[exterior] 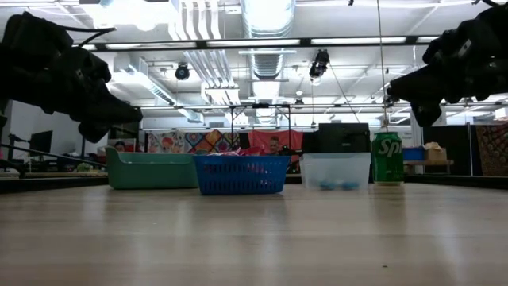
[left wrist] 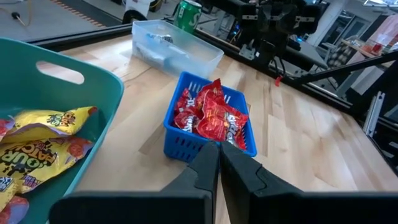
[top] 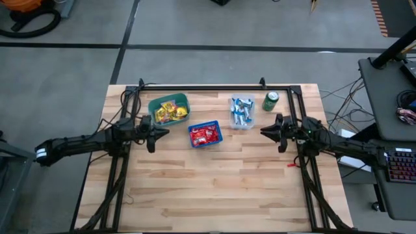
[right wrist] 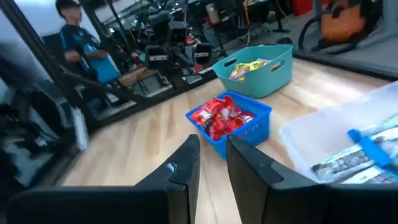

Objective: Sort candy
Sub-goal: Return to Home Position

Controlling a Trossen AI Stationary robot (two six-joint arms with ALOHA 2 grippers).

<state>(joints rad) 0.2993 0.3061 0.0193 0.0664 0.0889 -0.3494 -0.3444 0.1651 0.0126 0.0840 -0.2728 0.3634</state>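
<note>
The candies lie sorted in three containers on the far half of the table. Yellow ones fill a teal basket. Red ones fill a blue basket. Blue-and-white bars lie in a clear bin. My left gripper hovers shut just left of the blue basket, above the table; the left wrist view shows its fingers together. My right gripper hovers right of the clear bin, and a narrow gap shows between its fingers in the right wrist view. Neither gripper holds anything.
A green drink can stands upright at the far right, beside the clear bin. A black frame runs along the table's far edge and sides. The near half of the wooden table is bare. A person stands beyond the table.
</note>
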